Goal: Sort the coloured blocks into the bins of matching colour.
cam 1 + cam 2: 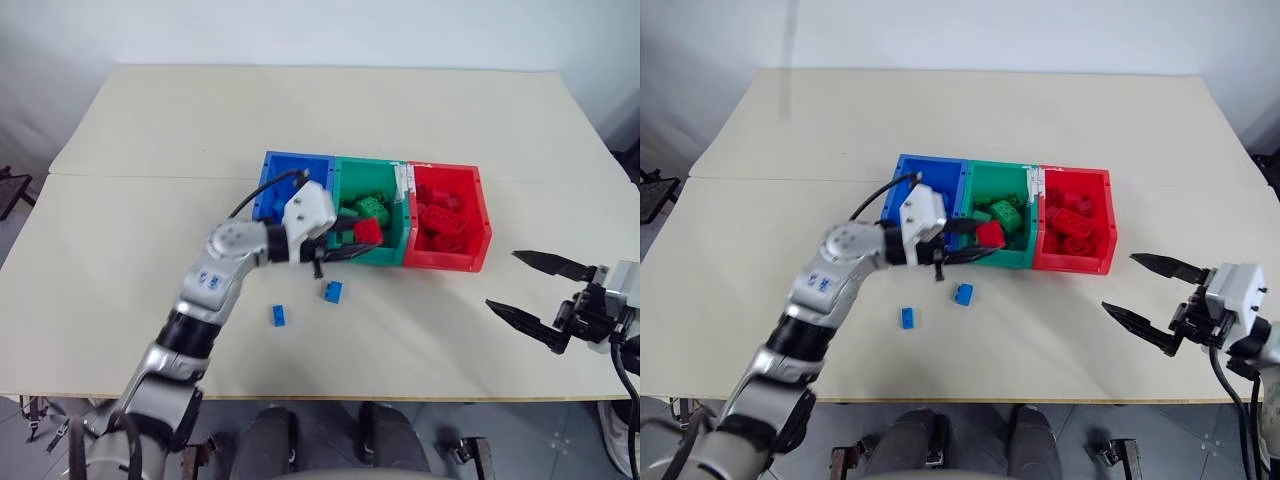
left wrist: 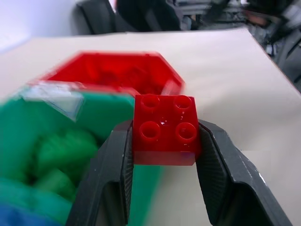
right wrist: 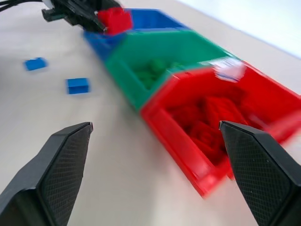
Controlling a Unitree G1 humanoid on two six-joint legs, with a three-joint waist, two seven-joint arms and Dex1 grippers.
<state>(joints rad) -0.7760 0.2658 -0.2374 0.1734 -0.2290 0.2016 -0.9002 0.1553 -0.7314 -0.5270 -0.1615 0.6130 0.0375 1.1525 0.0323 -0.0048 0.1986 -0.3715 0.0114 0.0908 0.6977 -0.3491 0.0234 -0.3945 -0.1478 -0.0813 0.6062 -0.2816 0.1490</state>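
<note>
So the left gripper (image 1: 352, 243) has its fingers clamped on the square red brick (image 1: 367, 232), hanging over the near edge of the green bin (image 1: 345, 175). The red bin (image 1: 478, 215) sits one slot further right of it, so that's the way it probably needs to travel. Right gripper (image 1: 533, 292) waits spread wide and empty over the desk (image 1: 150, 130), well right of the bins.

We see three bins in a row: a blue bin (image 1: 283, 170), a green bin (image 1: 372, 172) holding green bricks (image 1: 372, 208), and a red bin (image 1: 462, 250) holding red bricks (image 1: 440, 220). Two small blue blocks (image 1: 280, 316) lie on the pale cream table (image 1: 150, 250). Black fingers (image 2: 110, 183), finely cross-hatched on their inner faces, flank a glossy red studded block (image 2: 165, 129).
</note>
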